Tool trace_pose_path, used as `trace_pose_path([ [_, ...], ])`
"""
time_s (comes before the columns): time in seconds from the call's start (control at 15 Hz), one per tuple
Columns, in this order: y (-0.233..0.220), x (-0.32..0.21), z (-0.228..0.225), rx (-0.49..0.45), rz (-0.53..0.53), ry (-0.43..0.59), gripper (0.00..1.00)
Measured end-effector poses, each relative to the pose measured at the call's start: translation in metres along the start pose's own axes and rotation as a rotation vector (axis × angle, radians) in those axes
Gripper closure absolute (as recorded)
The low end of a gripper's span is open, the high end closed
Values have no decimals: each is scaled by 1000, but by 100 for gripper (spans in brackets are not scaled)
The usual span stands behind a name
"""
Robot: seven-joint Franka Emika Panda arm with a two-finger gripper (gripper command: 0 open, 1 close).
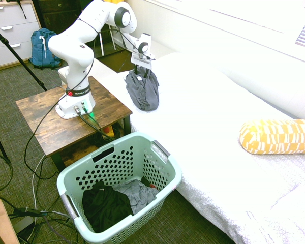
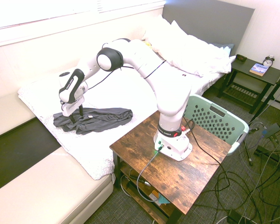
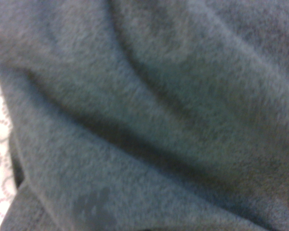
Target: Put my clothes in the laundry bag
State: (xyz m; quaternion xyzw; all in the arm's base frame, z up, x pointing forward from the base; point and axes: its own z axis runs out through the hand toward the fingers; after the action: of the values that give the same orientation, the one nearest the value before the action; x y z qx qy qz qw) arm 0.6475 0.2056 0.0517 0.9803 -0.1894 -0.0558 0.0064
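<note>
Charcoal-grey fleece-like garment (image 2: 94,120) lies crumpled on the white bedspread (image 1: 203,132), near the bed's edge that faces the wooden side table (image 2: 196,172). We note it stretched along that edge in the second exterior view; in the first it reads as a rumpled heap beside the table's far corner.

White Franka gripper (image 2: 75,113) points straight down onto one end of the garment, dark fingers (image 2: 80,111) spread apart and planted in the folds, not closed on the cloth. Wrist view fills almost wholly with blurred dark grey fabric; a strip of dotted white bedspread shows at one edge.

Mint-green laundry basket (image 1: 165,168) stands on the carpet against the bed's side, just beside the table. Inside we see a black garment (image 1: 105,206) and a lighter grey cloth (image 1: 136,194).

Yellow patterned bolster pillow (image 1: 277,136) rests further along the bed, well apart from the garment.
</note>
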Motion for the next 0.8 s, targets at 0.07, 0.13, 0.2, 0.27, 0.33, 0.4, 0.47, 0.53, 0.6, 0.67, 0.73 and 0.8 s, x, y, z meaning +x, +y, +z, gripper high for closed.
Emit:
trace_pose_path([
  [0.07, -2, 9, 8, -12, -6, 0, 0],
  [0.13, -4, 14, 16, -22, -12, -2, 100],
  [0.2, -4, 18, 24, -32, -16, -6, 100],
  [0.27, -4, 20, 31, -40, -18, -8, 100],
  [0.33, -5, 21, 34, -45, -18, -9, 100],
  [0.4, -5, 22, 32, -50, -18, -13, 100],
  [0.47, -5, 23, 32, -53, -18, -14, 100],
  [0.53, -3, 23, 33, -56, -16, -14, 100],
  [0.6, -2, 23, 34, -58, -16, -15, 100],
  [0.67, -1, 23, 34, -60, -15, -16, 100],
  [0.73, 0, 23, 35, -62, -14, -17, 100],
  [0.8, 2, 22, 36, -65, -12, -19, 100],
])
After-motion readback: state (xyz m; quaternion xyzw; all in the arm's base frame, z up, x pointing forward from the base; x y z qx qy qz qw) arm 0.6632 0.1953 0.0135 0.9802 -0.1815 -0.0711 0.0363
